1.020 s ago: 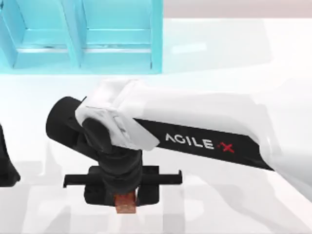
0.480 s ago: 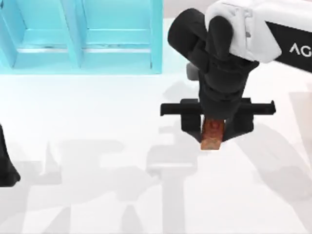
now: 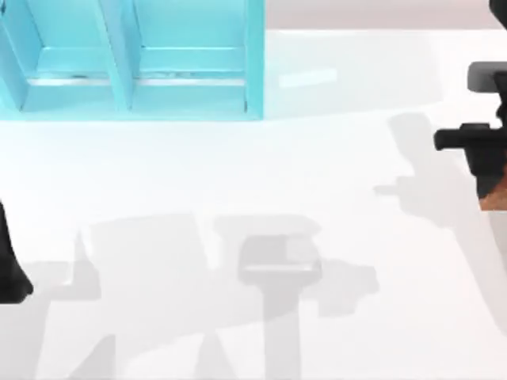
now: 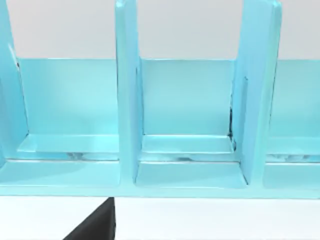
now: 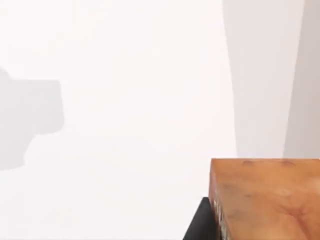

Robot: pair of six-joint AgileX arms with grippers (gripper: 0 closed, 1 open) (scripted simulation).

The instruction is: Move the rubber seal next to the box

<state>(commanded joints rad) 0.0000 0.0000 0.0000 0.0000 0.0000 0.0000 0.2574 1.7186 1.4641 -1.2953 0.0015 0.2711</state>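
The rubber seal is a small reddish-brown block at the top view's far right edge, partly cut off. My right gripper is shut on it and holds it above the white table. Up close in the right wrist view, the rubber seal has a black finger against its side. The box is a light blue open case with upright dividers at the back left, far from the seal. My left arm is parked at the left edge. The left wrist view faces the box straight on.
The white table stretches open between the box and the right gripper, crossed only by grey shadows. The box's right wall ends near the table's middle at the back.
My right arm has carried the seal from the front centre-left up and across to the far right edge, and most of the arm has left the top view. The left arm has stayed put.
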